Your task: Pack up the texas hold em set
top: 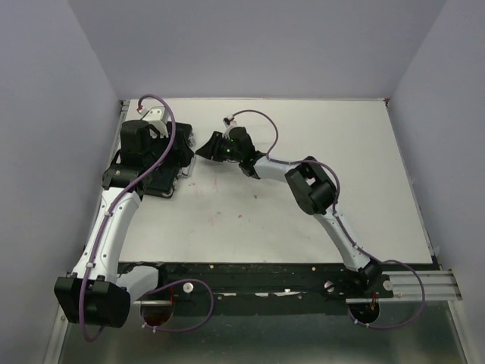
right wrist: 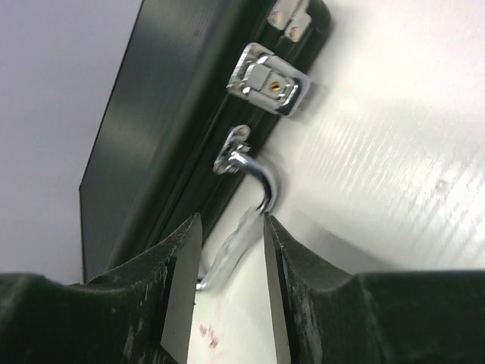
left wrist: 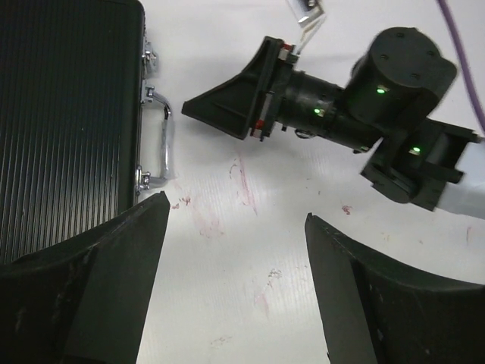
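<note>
The black ribbed case lies closed at the table's left; it also shows in the left wrist view and the right wrist view. Chips, dice, discs and token are hidden. Its chrome handle lies flat on the table beside it. My left gripper is open and empty, above bare table just right of the case. My right gripper points at the case's handle side. In the right wrist view its fingers stand a narrow gap apart, with the handle showing in that gap, just beyond the fingertips.
A silver latch sits closed on the case edge above the handle. Faint red marks stain the white table. Purple walls surround the table; the right arm stretches across its middle.
</note>
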